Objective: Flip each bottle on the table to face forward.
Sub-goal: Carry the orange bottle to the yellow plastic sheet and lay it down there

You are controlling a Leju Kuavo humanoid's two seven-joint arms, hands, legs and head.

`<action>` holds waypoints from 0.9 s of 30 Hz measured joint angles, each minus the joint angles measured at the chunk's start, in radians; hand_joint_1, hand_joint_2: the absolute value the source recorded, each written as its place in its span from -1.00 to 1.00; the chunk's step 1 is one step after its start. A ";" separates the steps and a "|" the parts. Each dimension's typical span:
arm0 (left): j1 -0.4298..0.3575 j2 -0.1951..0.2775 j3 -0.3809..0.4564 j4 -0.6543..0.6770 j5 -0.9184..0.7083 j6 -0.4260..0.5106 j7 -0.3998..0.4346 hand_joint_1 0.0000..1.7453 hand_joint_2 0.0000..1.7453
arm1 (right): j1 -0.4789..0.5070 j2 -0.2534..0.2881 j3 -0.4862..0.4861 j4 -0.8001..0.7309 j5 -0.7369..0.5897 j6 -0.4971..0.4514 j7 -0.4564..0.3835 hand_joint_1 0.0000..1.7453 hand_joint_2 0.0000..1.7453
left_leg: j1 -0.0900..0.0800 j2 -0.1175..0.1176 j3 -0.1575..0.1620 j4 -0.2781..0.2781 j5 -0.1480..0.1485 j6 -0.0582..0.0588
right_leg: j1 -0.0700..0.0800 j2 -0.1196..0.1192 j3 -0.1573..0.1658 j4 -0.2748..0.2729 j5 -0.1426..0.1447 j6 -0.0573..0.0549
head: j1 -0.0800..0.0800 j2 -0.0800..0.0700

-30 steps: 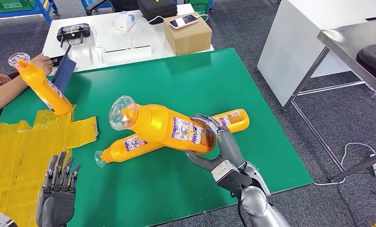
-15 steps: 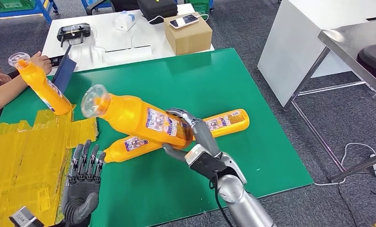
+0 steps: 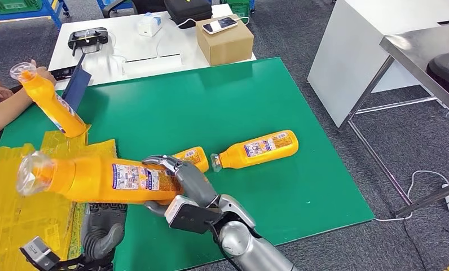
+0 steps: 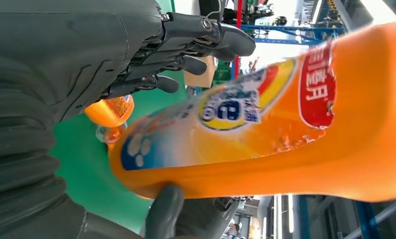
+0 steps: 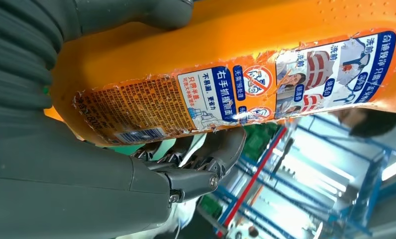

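My right robot hand (image 3: 180,189) gripped a big orange bottle (image 3: 98,179) sideways above the green worktop's (image 3: 239,101) near left corner. It hid most of my left robot hand (image 3: 101,231) below; I couldn't tell its grip. Two more bottles (image 3: 259,148) lay mid-worktop, with bare green toward the far edge.

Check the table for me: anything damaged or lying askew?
Two orange plastic bottles lie on their sides on the green table: one at an angle, another partly behind the right robot hand. The large orange bottle that hand holds has a torn, wrinkled label.
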 joint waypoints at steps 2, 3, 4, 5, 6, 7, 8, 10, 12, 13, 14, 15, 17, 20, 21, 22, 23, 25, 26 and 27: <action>-0.001 0.000 0.002 0.004 -0.007 0.003 0.000 -1.00 1.00 | 0.000 0.006 0.021 0.014 0.004 0.002 0.001 1.00 1.00 | 0.000 0.000 0.000 0.000 0.000 0.000 | 0.000 0.000 0.000 0.000 0.000 0.000 | 0.000 0.000; -0.001 0.000 0.003 0.005 -0.013 0.007 -0.001 -1.00 1.00 | 0.000 0.008 0.031 0.021 0.006 0.003 0.001 1.00 1.00 | 0.000 0.000 0.000 0.000 0.000 0.000 | 0.000 0.000 0.000 0.000 0.000 0.000 | 0.000 0.000; -0.002 0.000 0.004 0.006 -0.019 0.011 -0.002 -1.00 1.00 | 0.000 0.010 0.042 0.029 0.008 0.003 0.001 1.00 1.00 | 0.000 0.000 0.000 0.000 0.000 0.000 | 0.000 0.000 0.000 0.000 0.000 0.000 | 0.000 0.000; -0.002 0.000 0.004 0.006 -0.023 0.014 -0.003 -1.00 1.00 | 0.001 0.012 0.052 0.036 0.009 0.004 0.002 1.00 1.00 | 0.000 0.000 0.000 0.000 0.000 0.000 | 0.000 0.000 0.000 0.000 0.000 0.000 | 0.000 0.000; -0.003 0.000 0.004 0.007 -0.027 0.017 -0.003 -1.00 1.00 | 0.001 0.013 0.060 0.041 0.010 0.005 0.002 1.00 1.00 | 0.000 0.000 0.000 0.000 0.000 0.000 | 0.000 0.000 0.000 0.000 0.000 0.000 | 0.000 0.000; -0.003 0.000 0.005 0.007 -0.029 0.019 -0.003 -1.00 1.00 | 0.001 0.014 0.066 0.046 0.010 0.005 0.002 1.00 1.00 | 0.000 0.000 0.000 0.000 0.000 0.000 | 0.000 0.000 0.000 0.000 0.000 0.000 | 0.000 0.000; -0.003 0.000 0.006 0.007 -0.030 0.020 -0.003 -1.00 1.00 | 0.002 0.015 0.072 0.050 0.010 0.005 0.002 1.00 1.00 | 0.000 0.000 0.000 0.000 0.000 0.000 | 0.000 0.000 0.000 0.000 0.000 0.000 | 0.000 0.000; -0.003 0.000 0.007 0.007 -0.030 0.021 -0.003 -1.00 1.00 | 0.002 0.018 0.078 0.056 0.010 0.005 0.002 1.00 1.00 | 0.000 0.000 0.000 0.000 0.000 0.000 | 0.000 0.000 0.000 0.000 0.000 0.000 | 0.000 0.000; -0.003 0.000 0.009 0.007 -0.030 0.021 -0.003 -1.00 1.00 | 0.002 0.020 0.081 0.061 0.010 0.005 0.002 1.00 1.00 | 0.000 0.000 0.000 0.000 0.000 0.000 | 0.000 0.000 0.000 0.000 0.000 0.000 | 0.000 0.000; -0.003 0.000 0.010 0.007 -0.030 0.021 -0.003 -1.00 1.00 | 0.002 0.020 0.082 0.063 0.010 0.005 0.002 1.00 1.00 | 0.000 0.000 0.000 0.000 0.000 0.000 | 0.000 0.000 0.000 0.000 0.000 0.000 | 0.000 0.000; -0.003 0.000 0.011 0.007 -0.030 0.021 -0.003 -1.00 1.00 | 0.001 0.021 0.083 0.065 0.010 0.005 0.002 1.00 1.00 | 0.000 0.000 0.000 0.000 0.000 0.000 | 0.000 0.000 0.000 0.000 0.000 0.000 | 0.000 0.000; -0.003 0.000 0.013 0.007 -0.030 0.021 -0.003 -1.00 1.00 | 0.001 0.021 0.084 0.067 0.010 0.005 0.002 1.00 1.00 | 0.000 0.000 0.000 0.000 0.000 0.000 | 0.000 0.000 0.000 0.000 0.000 0.000 | 0.000 0.000; -0.003 0.000 0.015 0.007 -0.030 0.021 -0.003 -1.00 1.00 | 0.001 0.023 0.086 0.070 0.010 0.005 0.002 1.00 1.00 | 0.000 0.000 0.000 0.000 0.000 0.000 | 0.000 0.000 0.000 0.000 0.000 0.000 | 0.000 0.000; -0.003 0.000 0.017 0.008 -0.030 0.021 -0.003 -1.00 1.00 | 0.001 0.024 0.087 0.074 0.010 0.005 0.002 1.00 1.00 | 0.000 0.000 0.000 0.000 0.000 0.000 | 0.000 0.000 0.000 0.000 0.000 0.000 | 0.000 0.000; -0.003 0.000 0.017 0.008 -0.030 0.021 -0.003 -1.00 1.00 | 0.001 0.024 0.087 0.075 0.010 0.005 0.002 1.00 1.00 | 0.000 0.000 0.000 0.000 0.000 0.000 | 0.000 0.000 0.000 0.000 0.000 0.000 | 0.000 0.000; -0.003 0.000 0.018 0.008 -0.030 0.021 -0.003 -1.00 1.00 | 0.001 0.025 0.087 0.076 0.010 0.005 0.002 1.00 1.00 | 0.000 0.000 0.000 0.000 0.000 0.000 | 0.000 0.000 0.000 0.000 0.000 0.000 | 0.000 0.000; -0.003 0.000 0.018 0.008 -0.030 0.021 -0.003 -1.00 1.00 | 0.001 0.025 0.087 0.077 0.010 0.005 0.002 1.00 1.00 | 0.000 0.000 0.000 0.000 0.000 0.000 | 0.000 0.000 0.000 0.000 0.000 0.000 | 0.000 0.000; -0.003 0.000 0.018 0.008 -0.030 0.021 -0.003 -1.00 1.00 | 0.001 0.026 0.087 0.078 0.010 0.005 0.002 1.00 1.00 | 0.000 0.000 0.000 0.000 0.000 0.000 | 0.000 0.000 0.000 0.000 0.000 0.000 | 0.000 0.000; -0.003 0.000 0.018 0.008 -0.030 0.021 -0.003 -1.00 1.00 | 0.001 0.026 0.087 0.078 0.010 0.005 0.002 1.00 1.00 | 0.000 0.000 0.000 0.000 0.000 0.000 | 0.000 0.000 0.000 0.000 0.000 0.000 | 0.000 0.000; -0.003 0.000 0.018 0.008 -0.030 0.021 -0.003 -1.00 1.00 | 0.001 0.026 0.087 0.078 0.010 0.005 0.002 1.00 1.00 | 0.000 0.000 0.000 0.000 0.000 0.000 | 0.000 0.000 0.000 0.000 0.000 0.000 | 0.000 0.000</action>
